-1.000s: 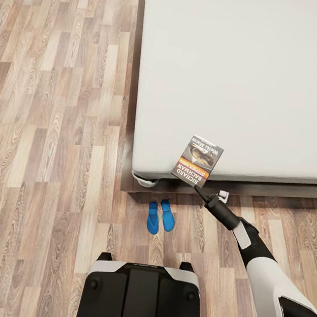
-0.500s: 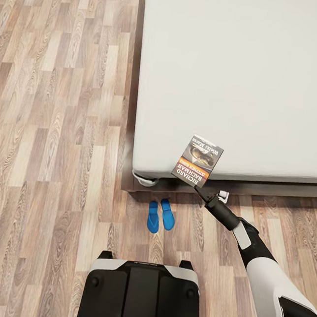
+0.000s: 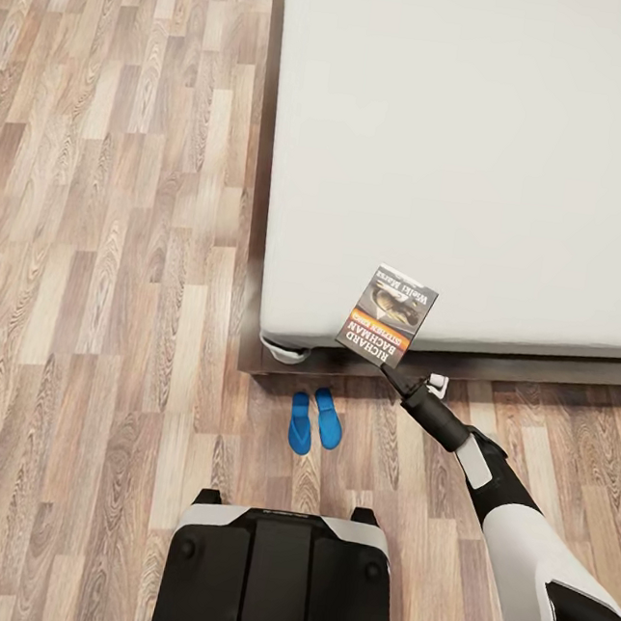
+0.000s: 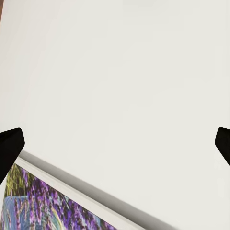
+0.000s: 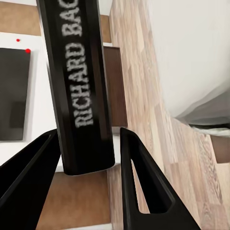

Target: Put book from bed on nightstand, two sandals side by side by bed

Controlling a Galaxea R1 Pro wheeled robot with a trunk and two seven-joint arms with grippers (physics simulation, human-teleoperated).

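The right gripper has its fingers clamped on the dark grey paperback book, lifted clear above the pale mattress bed's corner for carrying. The left gripper hangs spread open. The 2 bright blue flip-flop sandals lie paired on the floor beside the bed.

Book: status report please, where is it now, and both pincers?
Right pincer shut on book, lifted at bed edge. Left pincer open, facing wall. Sandals paired on floor.
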